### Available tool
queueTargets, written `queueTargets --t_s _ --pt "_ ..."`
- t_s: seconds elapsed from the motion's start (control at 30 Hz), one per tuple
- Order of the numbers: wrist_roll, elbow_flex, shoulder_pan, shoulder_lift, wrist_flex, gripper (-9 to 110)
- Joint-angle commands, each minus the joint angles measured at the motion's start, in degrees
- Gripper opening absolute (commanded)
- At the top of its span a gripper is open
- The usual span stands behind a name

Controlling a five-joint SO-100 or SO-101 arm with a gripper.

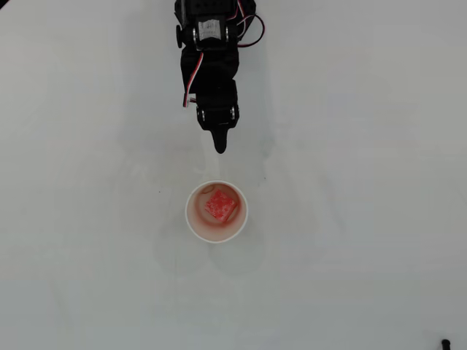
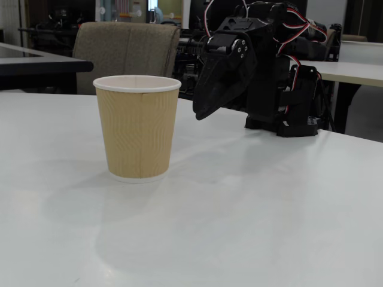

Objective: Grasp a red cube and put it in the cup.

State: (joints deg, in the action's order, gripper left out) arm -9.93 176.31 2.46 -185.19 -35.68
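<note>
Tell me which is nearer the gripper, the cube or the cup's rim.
The cup's rim: in the overhead view it lies just below the gripper, while the red cube sits farther off, inside the cup.

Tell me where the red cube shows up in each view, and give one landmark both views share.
Overhead view: the red cube lies inside the cup, just below picture centre.
Fixed view: not visible; the cup's wall hides its inside.
Shared landmark: the cup, with the gripper pointing toward it but clear of it.
</note>
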Motion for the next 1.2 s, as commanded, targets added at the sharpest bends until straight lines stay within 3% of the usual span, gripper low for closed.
queueTargets --t_s 0.0,1.17 --pt "9.1 4.0 1.2 -0.8 0.6 0" --pt "9.8 4.0 0.7 -0.8 0.1 0"
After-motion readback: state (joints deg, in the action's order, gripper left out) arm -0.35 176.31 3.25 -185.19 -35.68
